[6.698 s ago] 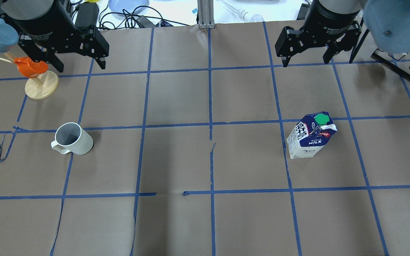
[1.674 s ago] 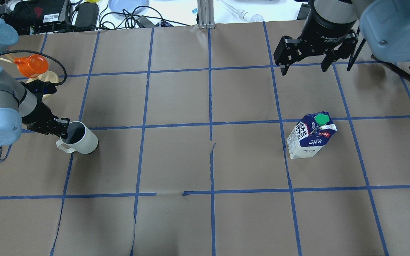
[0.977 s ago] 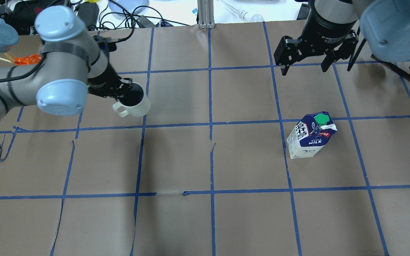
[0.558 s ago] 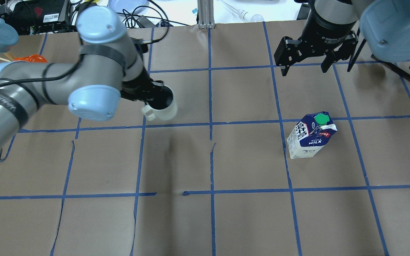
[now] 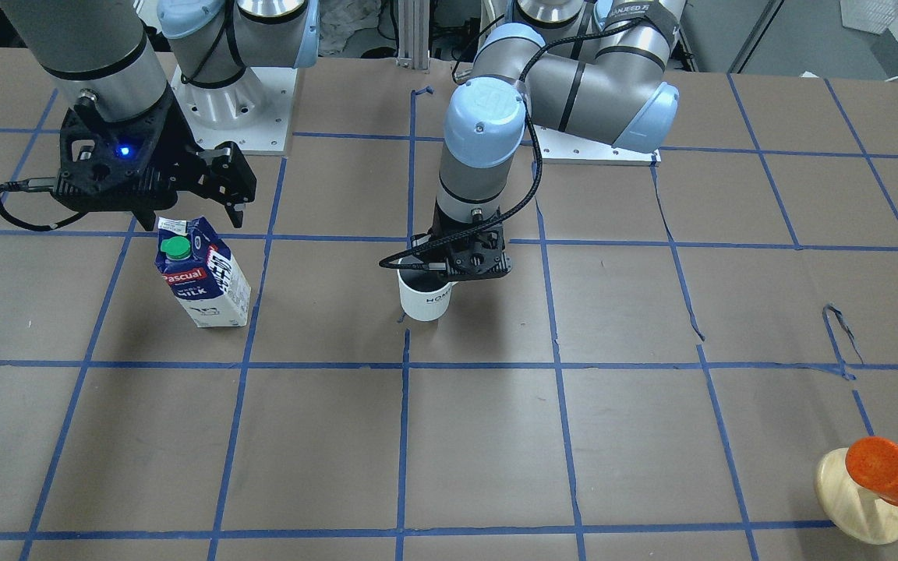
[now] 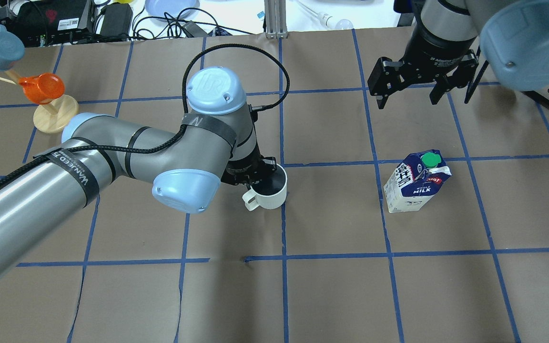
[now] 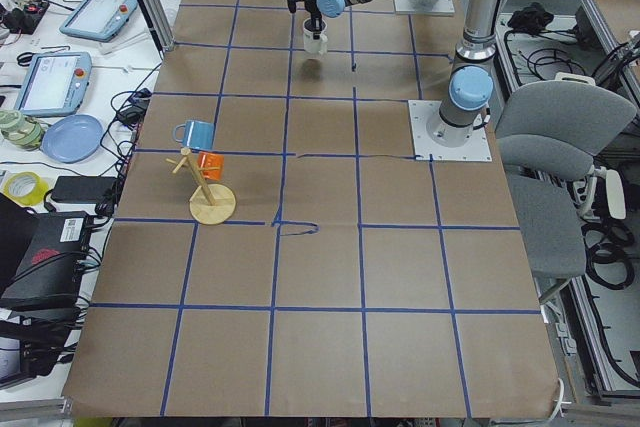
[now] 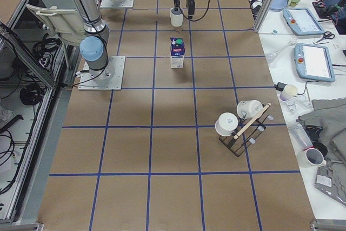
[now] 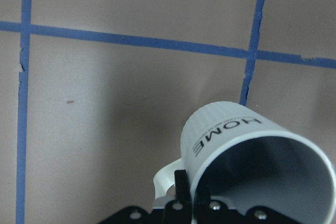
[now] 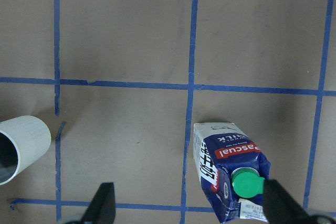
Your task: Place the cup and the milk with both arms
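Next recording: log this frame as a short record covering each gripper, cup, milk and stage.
left gripper: shut on the cup's rim, near the table's centre
cup: upright; whether lifted or set down, cannot tell
right gripper: open, over the milk, clear of it
milk: upright on the table, free
stage: cup in hand, milk not yet grasped

Overhead cam sits behind my shoulders, looking forward and down on the table; my left arm enters on its left. Front cam faces me from across the table, steep down, so my sides flip. Two side cams sit high at the table ends, far off, looking along it. Left wrist cam is close on the cup. Right wrist cam looks straight down from higher; it shares cup and milk with overhead.
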You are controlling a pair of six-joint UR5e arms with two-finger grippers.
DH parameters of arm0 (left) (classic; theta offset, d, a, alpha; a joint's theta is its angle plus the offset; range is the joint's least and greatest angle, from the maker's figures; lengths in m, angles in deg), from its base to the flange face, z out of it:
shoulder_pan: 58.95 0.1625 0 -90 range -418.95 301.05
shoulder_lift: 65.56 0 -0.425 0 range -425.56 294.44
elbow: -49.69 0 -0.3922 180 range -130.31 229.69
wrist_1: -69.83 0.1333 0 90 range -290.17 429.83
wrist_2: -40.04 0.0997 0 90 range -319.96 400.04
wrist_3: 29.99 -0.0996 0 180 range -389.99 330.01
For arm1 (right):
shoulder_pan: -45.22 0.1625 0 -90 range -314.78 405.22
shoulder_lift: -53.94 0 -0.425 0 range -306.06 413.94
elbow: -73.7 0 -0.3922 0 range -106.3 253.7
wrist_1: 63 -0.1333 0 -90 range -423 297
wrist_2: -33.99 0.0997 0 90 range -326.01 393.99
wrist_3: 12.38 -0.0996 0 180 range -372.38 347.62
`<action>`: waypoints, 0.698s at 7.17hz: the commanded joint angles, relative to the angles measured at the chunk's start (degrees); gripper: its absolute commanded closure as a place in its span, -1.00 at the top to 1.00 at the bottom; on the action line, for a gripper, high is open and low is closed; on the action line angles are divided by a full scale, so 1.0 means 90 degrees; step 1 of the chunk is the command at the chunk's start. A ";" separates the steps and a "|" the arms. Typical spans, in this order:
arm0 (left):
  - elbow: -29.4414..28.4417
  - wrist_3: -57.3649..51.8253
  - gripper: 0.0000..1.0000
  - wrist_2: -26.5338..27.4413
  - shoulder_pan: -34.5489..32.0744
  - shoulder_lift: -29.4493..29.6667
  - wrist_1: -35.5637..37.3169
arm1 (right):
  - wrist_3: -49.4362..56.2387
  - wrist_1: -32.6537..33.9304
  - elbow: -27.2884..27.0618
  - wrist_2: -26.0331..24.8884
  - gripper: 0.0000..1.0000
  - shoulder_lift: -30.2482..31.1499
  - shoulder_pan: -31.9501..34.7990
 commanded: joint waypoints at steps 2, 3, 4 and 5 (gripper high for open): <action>0.0006 0.0192 -0.90 -0.0046 -0.0231 0.0199 0.0149 | 0.0329 0.0005 -0.0063 -0.0044 1.00 -0.0052 -0.0155; -0.0004 0.0213 -0.76 -0.0036 -0.0251 0.0267 0.0295 | 0.1048 0.0005 -0.0219 -0.0054 1.00 -0.0052 -0.0476; -0.0004 0.0319 -0.36 -0.0017 -0.0271 0.0287 0.0345 | 0.1316 0.0034 -0.0597 -0.0035 1.00 -0.0014 -0.0817; -0.0013 0.0330 0.55 -0.0017 -0.0271 0.0239 0.0365 | 0.1280 0.0199 -0.1065 -0.0034 1.00 0.0006 -0.0888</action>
